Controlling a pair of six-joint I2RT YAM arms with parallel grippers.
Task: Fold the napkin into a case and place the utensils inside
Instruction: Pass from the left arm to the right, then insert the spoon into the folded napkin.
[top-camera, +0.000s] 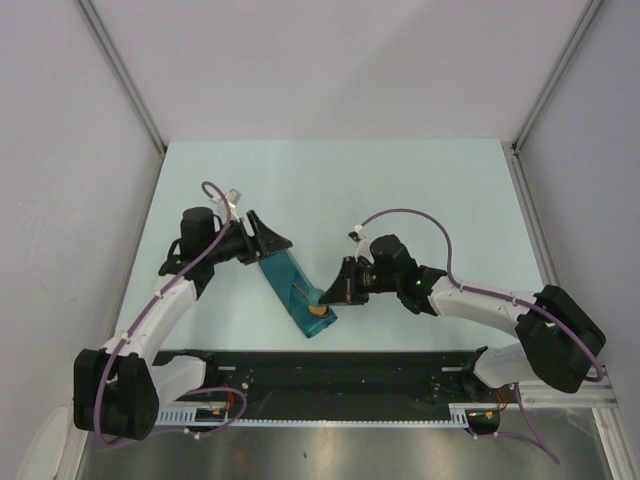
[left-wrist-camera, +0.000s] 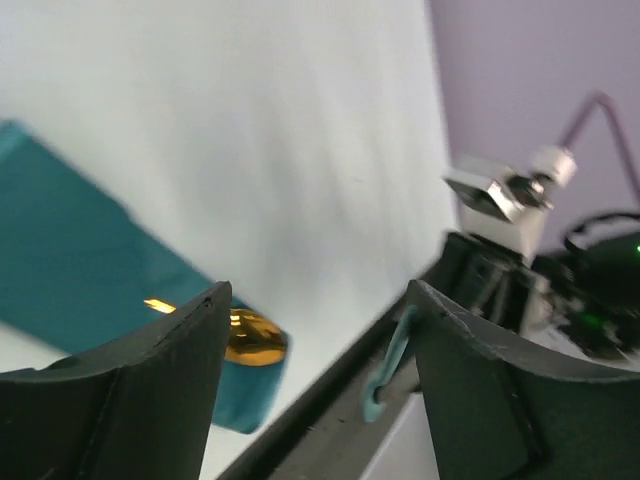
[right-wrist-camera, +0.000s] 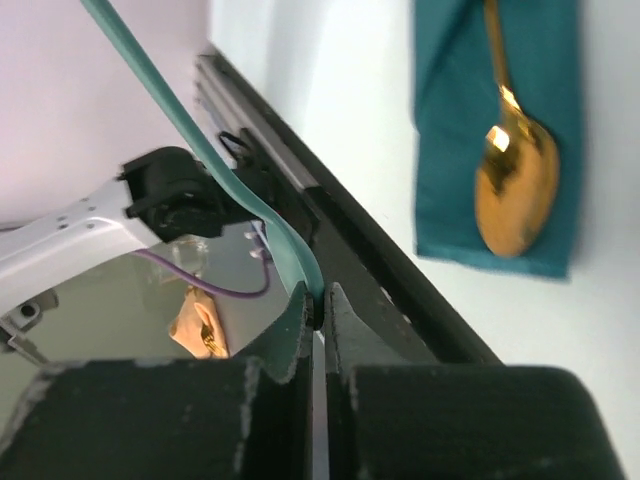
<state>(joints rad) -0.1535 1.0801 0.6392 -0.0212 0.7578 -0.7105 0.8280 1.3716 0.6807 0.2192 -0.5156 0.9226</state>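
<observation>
The right gripper (right-wrist-camera: 318, 300) is closed tight on a flap of the teal cloth (right-wrist-camera: 165, 92), pinching it near one end so that most of its length juts free past the fingertips. That grip looks chosen for folding the cloth into the case (right-wrist-camera: 450, 150). The case, a narrow folded teal strip, lies flat on the table (top-camera: 400, 190) just ahead of this gripper. The gold spoon (right-wrist-camera: 515, 195) rests along it, bowl at the end nearest the right gripper; whether its handle is tucked under a fold I cannot tell. The left gripper (top-camera: 266, 240) sits at the case's opposite end, jaws spread wide and holding nothing, likely placed there to steady the cloth.
</observation>
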